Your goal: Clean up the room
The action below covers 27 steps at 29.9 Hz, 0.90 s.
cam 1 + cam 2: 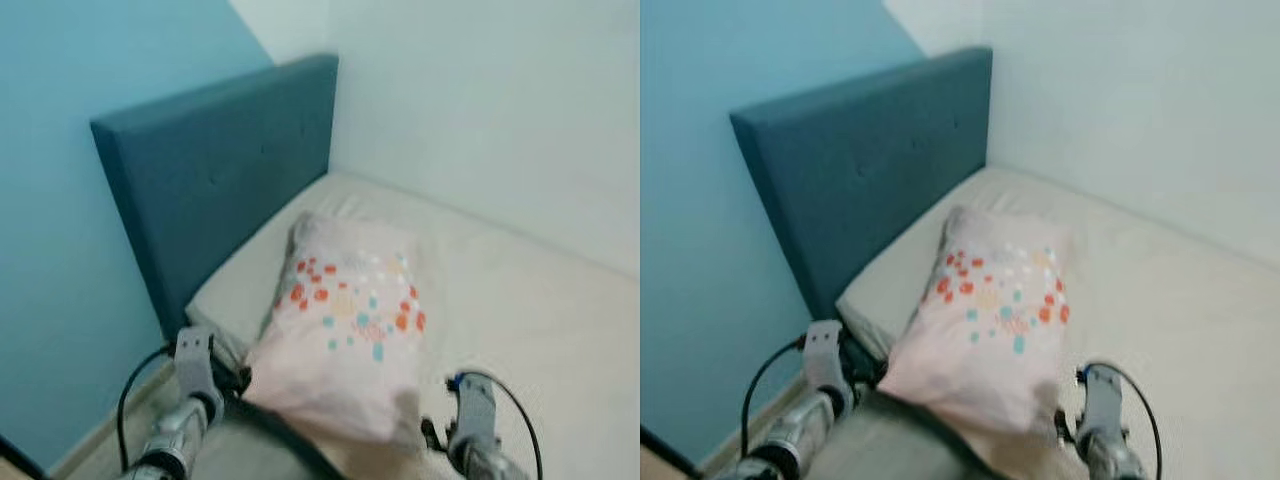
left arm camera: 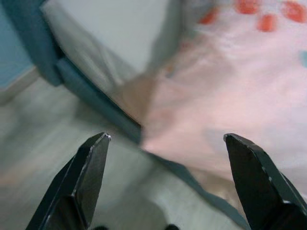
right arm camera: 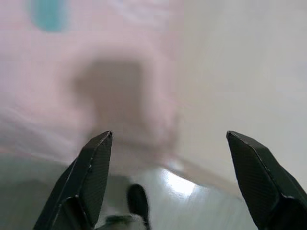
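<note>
- left gripper (image 2: 163, 163): fingers spread wide, nothing between them; sits low at the near corner of the pillow, just off the bed's edge.
- right gripper (image 3: 168, 167): fingers likewise wide apart, empty; close to the pillow's other near corner.
- pillow (image 1: 350, 320): pale pink, orange and teal spots; lies on the mattress (image 1: 520, 300) below the blue headboard (image 1: 220, 170), near end overhanging the bed edge.
- step in hand, as judged: setting the pillow in place on the bed.
- next move calls for: nudging the pillow fully onto the mattress, toward the headboard.
</note>
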### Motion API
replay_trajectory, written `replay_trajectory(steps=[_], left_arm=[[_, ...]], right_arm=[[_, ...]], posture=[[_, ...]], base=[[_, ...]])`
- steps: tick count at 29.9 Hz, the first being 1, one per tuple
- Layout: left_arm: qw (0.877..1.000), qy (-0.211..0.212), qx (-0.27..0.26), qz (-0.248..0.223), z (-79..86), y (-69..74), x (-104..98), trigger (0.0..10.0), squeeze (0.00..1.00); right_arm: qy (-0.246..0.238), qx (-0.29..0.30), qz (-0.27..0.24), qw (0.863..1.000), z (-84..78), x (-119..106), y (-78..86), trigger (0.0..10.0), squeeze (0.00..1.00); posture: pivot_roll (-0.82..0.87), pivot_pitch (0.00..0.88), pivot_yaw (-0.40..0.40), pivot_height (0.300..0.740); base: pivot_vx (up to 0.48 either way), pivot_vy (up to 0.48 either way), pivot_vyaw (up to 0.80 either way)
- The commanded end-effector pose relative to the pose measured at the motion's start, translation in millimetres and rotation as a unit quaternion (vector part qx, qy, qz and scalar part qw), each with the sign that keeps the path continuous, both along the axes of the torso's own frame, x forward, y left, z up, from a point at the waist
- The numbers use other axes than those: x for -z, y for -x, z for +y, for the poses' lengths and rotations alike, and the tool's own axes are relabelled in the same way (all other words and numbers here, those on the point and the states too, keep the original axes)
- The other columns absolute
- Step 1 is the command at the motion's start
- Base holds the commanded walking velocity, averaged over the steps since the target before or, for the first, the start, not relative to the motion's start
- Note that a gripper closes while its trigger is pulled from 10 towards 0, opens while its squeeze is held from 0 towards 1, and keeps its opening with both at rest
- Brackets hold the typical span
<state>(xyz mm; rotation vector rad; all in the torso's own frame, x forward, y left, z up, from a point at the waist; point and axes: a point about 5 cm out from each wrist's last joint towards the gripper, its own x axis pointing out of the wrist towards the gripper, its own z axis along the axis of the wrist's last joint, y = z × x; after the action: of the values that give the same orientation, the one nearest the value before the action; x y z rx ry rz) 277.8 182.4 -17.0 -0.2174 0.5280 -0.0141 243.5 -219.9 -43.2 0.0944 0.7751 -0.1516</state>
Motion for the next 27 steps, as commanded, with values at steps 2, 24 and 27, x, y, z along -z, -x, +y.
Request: replay_trajectory(steps=[2, 24, 27], left_arm=[[1.000, 0.000, -0.009, 0.006, 3.4, 2.2, 2, 10.0, 0.00], [0.998, -0.019, -0.047, 0.033, 14.0, 11.0, 9, 10.0, 0.00], [0.998, -0.016, -0.046, 0.032, 12.6, 9.5, 8, 10.0, 0.00]], right_arm=[[-0.003, 0.010, -0.009, 1.000, -3.4, -2, -1.1, 10.0, 0.00], [0.005, 0.023, -0.011, 1.000, -15.7, -6, -2.0, 10.0, 0.00], [0.005, 0.037, -0.009, 0.999, -20.0, -6, -1.0, 10.0, 0.00]], posture=[[-0.05, 0.000, -0.061, 0.740], [-0.06, 0.000, -0.064, 0.740], [-0.06, 0.000, -0.060, 0.740]], base=[[0.313, 0.000, 0.00], [0.310, 0.000, -0.14], [0.000, 0.000, -0.78]])
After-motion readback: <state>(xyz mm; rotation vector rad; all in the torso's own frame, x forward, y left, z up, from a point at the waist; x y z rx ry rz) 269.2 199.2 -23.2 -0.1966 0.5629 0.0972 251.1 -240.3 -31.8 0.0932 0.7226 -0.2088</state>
